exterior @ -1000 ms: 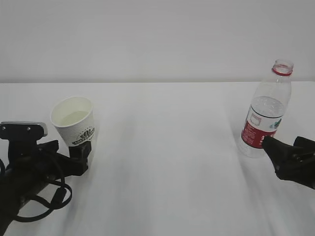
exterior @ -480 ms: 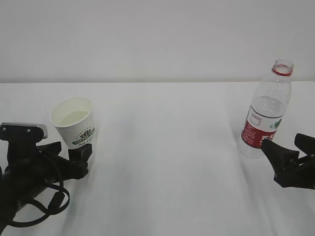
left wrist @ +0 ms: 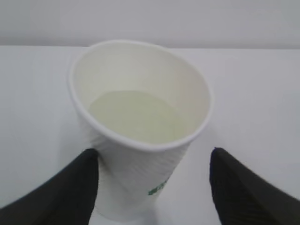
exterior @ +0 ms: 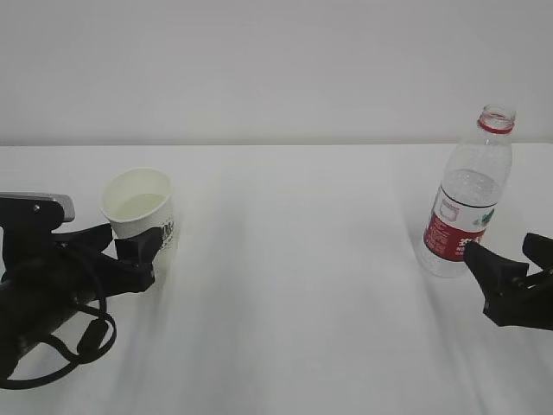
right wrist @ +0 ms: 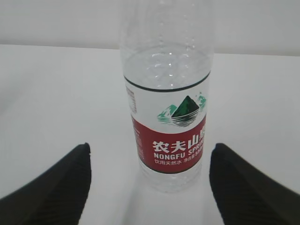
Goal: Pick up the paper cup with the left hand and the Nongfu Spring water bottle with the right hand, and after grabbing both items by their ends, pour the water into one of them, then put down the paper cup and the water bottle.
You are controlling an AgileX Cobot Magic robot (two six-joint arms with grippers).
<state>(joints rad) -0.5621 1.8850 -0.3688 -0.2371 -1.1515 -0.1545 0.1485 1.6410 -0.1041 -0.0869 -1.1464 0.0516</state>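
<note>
Down in the lower left of the exterior view sits the left hand (exterior: 125, 246), black and cable-draped, its jaws spread either side of the paper cup (exterior: 141, 210). From the wrist camera the left finger (left wrist: 70, 185) touches the cup's lower wall while the other stands clear of it on the right, so the cup is bracketed, not clamped. One cup only, white with green print, upright on the white table (exterior: 294, 285), water (left wrist: 133, 116) standing well up inside it.

Over at the lower right edge, the right hand (exterior: 511, 275) hangs with jaws parted and nothing in them. Just beyond its tips stands the Nongfu Spring water bottle (exterior: 467, 192), a single one, upright, uncapped, red ring at the neck, red-and-white label facing the gripper. In the right wrist view the bottle (right wrist: 166, 101) sits centred between the two fingers (right wrist: 51, 185), apart from both.

Behind everything, a plain pale wall (exterior: 276, 69) fills the upper third.
</note>
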